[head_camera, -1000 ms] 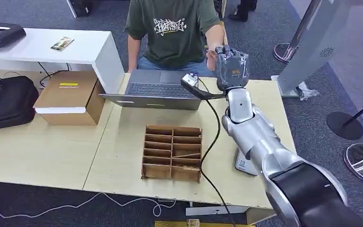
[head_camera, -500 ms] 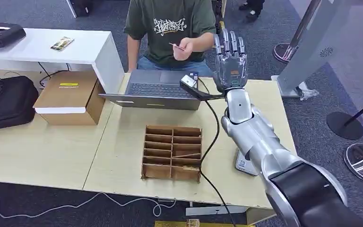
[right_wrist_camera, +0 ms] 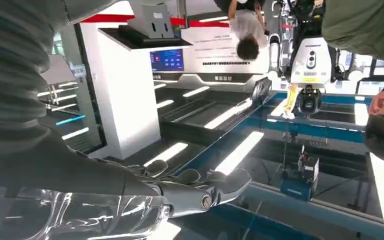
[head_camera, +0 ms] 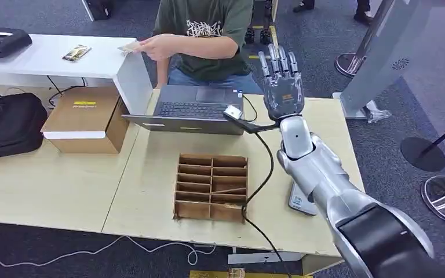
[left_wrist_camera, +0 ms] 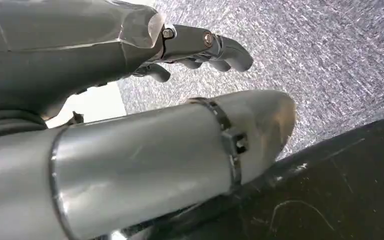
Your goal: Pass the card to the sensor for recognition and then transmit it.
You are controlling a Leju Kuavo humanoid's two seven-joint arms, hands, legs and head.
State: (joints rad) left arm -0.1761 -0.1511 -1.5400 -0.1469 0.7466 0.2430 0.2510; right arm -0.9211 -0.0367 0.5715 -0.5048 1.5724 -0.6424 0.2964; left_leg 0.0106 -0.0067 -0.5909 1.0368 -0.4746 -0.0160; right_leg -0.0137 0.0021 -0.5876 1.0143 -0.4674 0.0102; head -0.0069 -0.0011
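My right hand (head_camera: 281,78) is raised above the table's far edge, fingers stretched up and apart, holding nothing. The right wrist view shows the same hand (right_wrist_camera: 190,192) bare, with its fingers straight. The card (head_camera: 129,47) is in the hand of a person in a green shirt (head_camera: 208,32), who reaches with it over the white side table (head_camera: 52,58). The white sensor (head_camera: 232,112) stands on its cabled arm just left of my right wrist, beside the laptop (head_camera: 194,109). My left hand (left_wrist_camera: 195,47) hangs over grey carpet, fingers loosely bent, nothing in it.
A cardboard divider tray (head_camera: 211,186) lies mid-table. A brown box (head_camera: 84,119) and a black bag (head_camera: 6,124) sit at the left. A white device (head_camera: 297,202) lies under my right forearm. A grey kiosk (head_camera: 382,52) stands at the right.
My right hand, curled around the card one second ago, spread its fingers as the person took it. The person then carried the card across to the white side table.
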